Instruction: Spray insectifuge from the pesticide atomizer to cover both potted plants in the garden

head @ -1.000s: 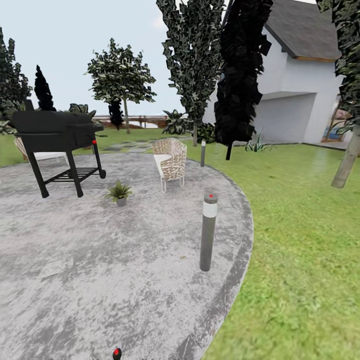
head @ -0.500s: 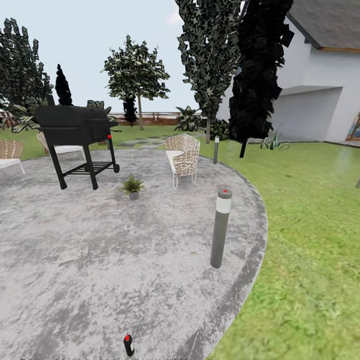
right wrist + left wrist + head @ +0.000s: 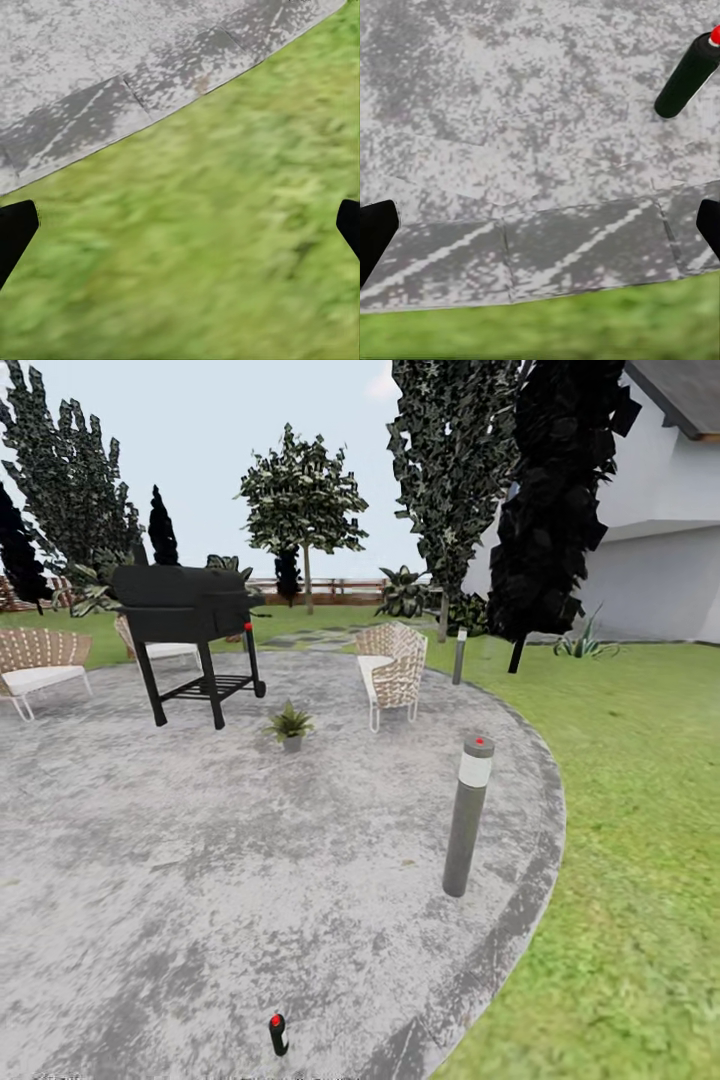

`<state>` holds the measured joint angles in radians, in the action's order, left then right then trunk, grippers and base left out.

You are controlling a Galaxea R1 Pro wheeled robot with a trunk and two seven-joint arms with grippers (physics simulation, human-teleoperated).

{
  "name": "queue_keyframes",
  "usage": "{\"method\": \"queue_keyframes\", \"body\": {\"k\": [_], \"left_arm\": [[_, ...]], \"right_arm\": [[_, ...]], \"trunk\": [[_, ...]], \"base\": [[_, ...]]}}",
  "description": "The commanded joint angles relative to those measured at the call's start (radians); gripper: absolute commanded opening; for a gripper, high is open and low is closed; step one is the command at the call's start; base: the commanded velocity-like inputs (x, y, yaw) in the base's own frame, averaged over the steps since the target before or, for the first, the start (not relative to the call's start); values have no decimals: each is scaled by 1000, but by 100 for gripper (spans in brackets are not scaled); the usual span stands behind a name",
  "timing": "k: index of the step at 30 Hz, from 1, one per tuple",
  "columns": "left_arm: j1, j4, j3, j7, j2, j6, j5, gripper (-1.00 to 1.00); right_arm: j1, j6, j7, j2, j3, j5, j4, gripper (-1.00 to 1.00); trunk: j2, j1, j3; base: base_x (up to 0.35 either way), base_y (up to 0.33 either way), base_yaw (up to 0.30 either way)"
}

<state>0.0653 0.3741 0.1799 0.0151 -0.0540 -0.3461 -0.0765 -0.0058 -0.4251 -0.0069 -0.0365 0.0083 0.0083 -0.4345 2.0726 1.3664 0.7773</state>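
The pesticide atomizer [image 3: 278,1034] stands on the grey paving [image 3: 200,860] near the bottom edge of the head view, close to the paving's border with the lawn [image 3: 640,840]; in the left wrist view it appears as a dark bottle with a red tip [image 3: 688,71]. The left end effector [image 3: 540,232] is spread wide with nothing between its fingers, and the right end effector [image 3: 180,232], equally wide and empty, hangs over grass. The bottle is slim and upright, so a finger arriving off-centre could tip it and send it rolling toward the grass. One potted plant [image 3: 291,724] sits well apart, between the grill [image 3: 190,620] and a wicker chair [image 3: 395,670]; the second plant cannot be picked out. The atomizer's nozzle direction is too small to read, and the right wrist view is blurred.
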Motion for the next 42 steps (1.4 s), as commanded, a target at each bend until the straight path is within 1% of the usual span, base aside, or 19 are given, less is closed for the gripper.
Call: {"method": "queue_keyframes", "body": {"k": [1, 10, 15, 26, 42], "left_arm": [[1, -1, -2, 0, 0, -3, -8, 100], [1, -1, -2, 0, 0, -3, -8, 100], [1, -1, -2, 0, 0, -3, -8, 100], [1, -1, -1, 0, -1, -3, -9, 100], [1, -1, 0, 0, -3, -3, -12, 100]], "right_arm": [[0, -3, -1, 0, 1, 1, 0, 100], [0, -3, -1, 0, 1, 1, 0, 100], [0, -3, -2, 0, 1, 1, -1, 100], [0, -4, -1, -8, 1, 2, -2, 100], [0, -4, 1, -3, 2, 1, -15, 100]], "trunk": [[0, 0, 2], [0, 0, 12], [0, 0, 16], [0, 0, 17], [0, 0, 17]], "base": [[0, 0, 182], [9, -3, 182], [132, -135, 125], [166, -176, 13], [20, -10, 0]]}}
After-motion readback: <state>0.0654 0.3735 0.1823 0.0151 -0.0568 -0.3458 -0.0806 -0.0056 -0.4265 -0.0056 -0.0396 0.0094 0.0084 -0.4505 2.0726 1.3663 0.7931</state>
